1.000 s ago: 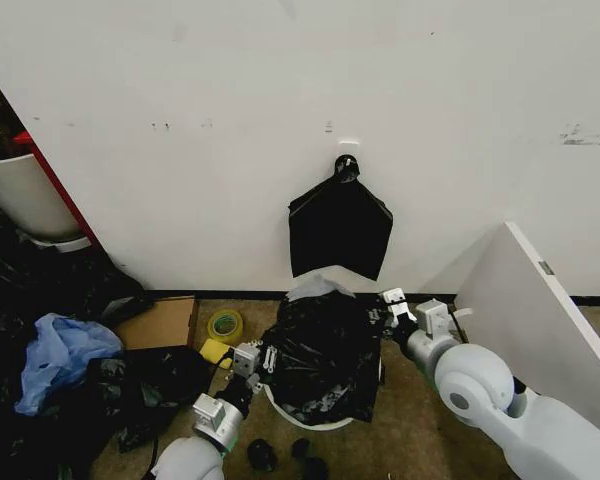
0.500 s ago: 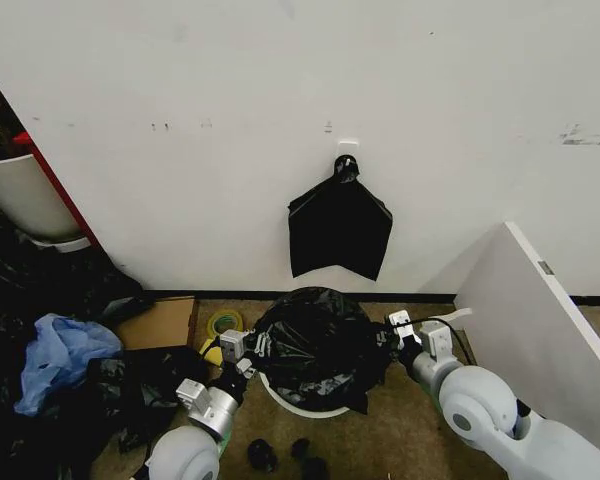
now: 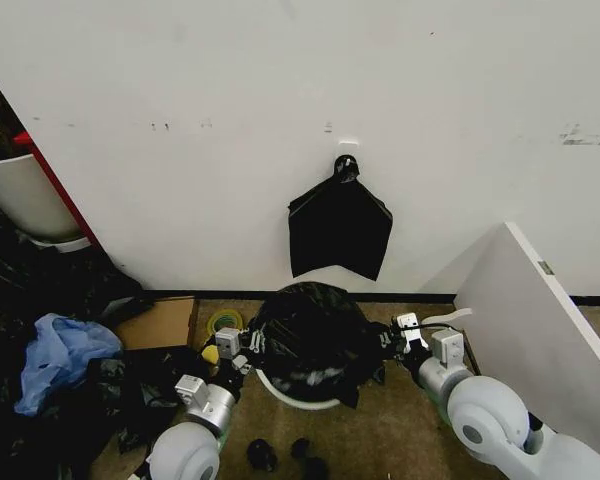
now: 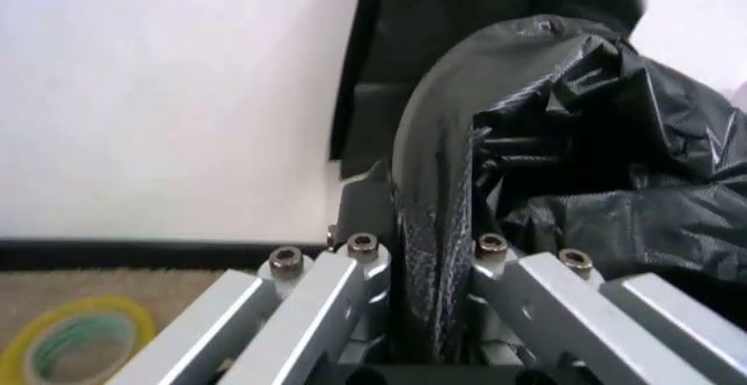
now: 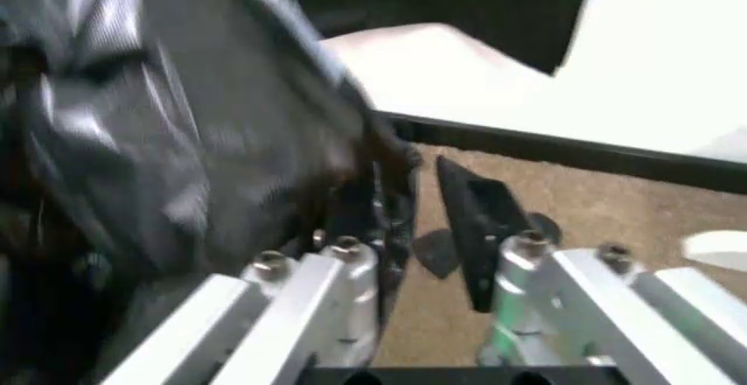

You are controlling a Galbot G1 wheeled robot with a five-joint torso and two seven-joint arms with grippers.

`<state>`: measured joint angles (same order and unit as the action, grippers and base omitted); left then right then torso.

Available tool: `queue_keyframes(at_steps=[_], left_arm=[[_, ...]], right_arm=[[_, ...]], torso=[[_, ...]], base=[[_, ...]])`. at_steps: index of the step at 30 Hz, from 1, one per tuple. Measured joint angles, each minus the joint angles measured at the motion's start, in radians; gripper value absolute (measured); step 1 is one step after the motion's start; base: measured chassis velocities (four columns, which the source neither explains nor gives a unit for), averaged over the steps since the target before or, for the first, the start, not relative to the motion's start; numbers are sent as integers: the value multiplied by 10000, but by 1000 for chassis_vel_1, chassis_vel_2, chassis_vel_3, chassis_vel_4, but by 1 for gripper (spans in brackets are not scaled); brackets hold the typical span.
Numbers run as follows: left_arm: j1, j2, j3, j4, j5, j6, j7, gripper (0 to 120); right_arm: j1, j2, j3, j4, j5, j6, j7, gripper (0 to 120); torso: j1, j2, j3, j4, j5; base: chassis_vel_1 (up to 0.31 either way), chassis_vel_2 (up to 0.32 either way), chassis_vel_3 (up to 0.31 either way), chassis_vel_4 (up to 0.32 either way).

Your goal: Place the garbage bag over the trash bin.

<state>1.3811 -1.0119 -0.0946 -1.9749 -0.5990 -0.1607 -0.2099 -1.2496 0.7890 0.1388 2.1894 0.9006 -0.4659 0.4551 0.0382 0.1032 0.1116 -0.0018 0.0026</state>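
The glossy black garbage bag [image 3: 310,335] is draped over the trash bin [image 3: 292,400]; only a strip of the bin's cream-white wall shows below the bag's hem. My left gripper [image 3: 242,345] is at the bag's left side, shut on a fold of the garbage bag [image 4: 438,227], which runs between the left gripper's fingers [image 4: 364,219]. At the bag's right side is my right gripper [image 3: 395,335]. In the right wrist view the right gripper [image 5: 426,206] stands open with carpet showing in the gap, and the garbage bag [image 5: 175,140] lies against one finger.
A flat black pack [image 3: 340,235] hangs on the wall behind the bin. A yellow tape roll [image 3: 223,322], cardboard [image 3: 160,322], a blue bag [image 3: 55,355] and dark clutter lie to the left. A white board [image 3: 540,330] leans at the right. Small black objects [image 3: 280,455] lie in front.
The bag has been pulled down and spread wider over the bin. Both grippers have moved farther apart, the left leftward and the right rightward and lower.
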Motion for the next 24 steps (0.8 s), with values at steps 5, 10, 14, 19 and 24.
queue_keyframes(at_steps=[5, 10, 14, 19, 24], left_arm=[[12, 0, -30, 8, -40, 121, -150, 4], [-111, -151, -26, 81, 1, 337, -819, 4], [-188, -299, 66, 151, 232, 356, -1172, 4], [-376, -515, 336, 287, 1384, 239, -1610, 4], [-294, -441, 451, 208, 1996, 117, -1276, 4]], right_arm=[[-171, 45, 354, 225, 269, -199, 384, 33], [-450, 97, 916, 1298, 1396, -524, 957, 57], [-461, 212, 763, 2066, 2294, -919, 1694, 68], [-453, 731, 248, 2661, 3265, -1525, 2707, 86], [-440, 402, 141, 2517, 1323, -2046, -414, 100]], torso=[[0, 0, 0, -1, 0], [0, 0, 0, -2, 0], [0, 0, 0, -1, -1], [0, 0, 0, -2, 1], [0, 0, 0, -2, 0]], base=[[0, 0, 0, 0], [0, 0, 0, 0], [0, 0, 0, 0], [0, 0, 0, 0], [0, 0, 0, 0]])
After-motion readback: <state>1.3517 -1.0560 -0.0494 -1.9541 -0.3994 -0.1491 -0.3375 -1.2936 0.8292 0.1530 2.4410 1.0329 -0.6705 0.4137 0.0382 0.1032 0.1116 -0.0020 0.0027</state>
